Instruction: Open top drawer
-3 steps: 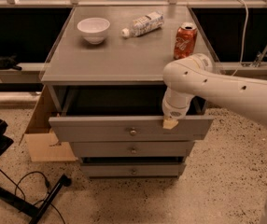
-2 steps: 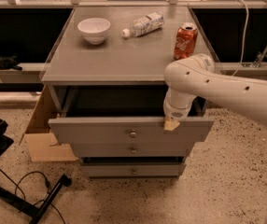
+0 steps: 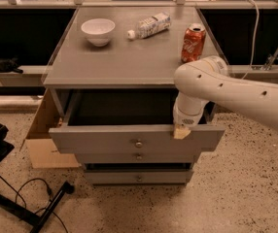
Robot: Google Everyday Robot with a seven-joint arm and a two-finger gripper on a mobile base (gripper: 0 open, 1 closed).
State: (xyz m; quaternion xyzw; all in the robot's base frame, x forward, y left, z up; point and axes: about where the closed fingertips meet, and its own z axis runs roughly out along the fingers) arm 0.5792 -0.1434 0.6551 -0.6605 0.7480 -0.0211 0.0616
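The top drawer [image 3: 105, 140] is a wide grey front panel with a small round metal knob [image 3: 138, 143] at its centre. It stands pulled out from the grey cabinet [image 3: 124, 62], and its dark inside shows. My gripper [image 3: 182, 131] hangs from the white arm at the right part of the drawer's upper edge, its tan fingertip resting on the panel's rim. Two shorter, narrower drawer fronts sit below, each with a similar knob.
On the cabinet top stand a white bowl [image 3: 98, 31], a lying plastic bottle [image 3: 149, 25] and a red soda can [image 3: 193, 42]. A cardboard piece [image 3: 46, 149] lies on the floor at the left. A black stand base and cable [image 3: 27, 203] lie at the lower left.
The drawer front has come slightly further out, with the gripper staying on its upper edge. Otherwise nothing has visibly moved.
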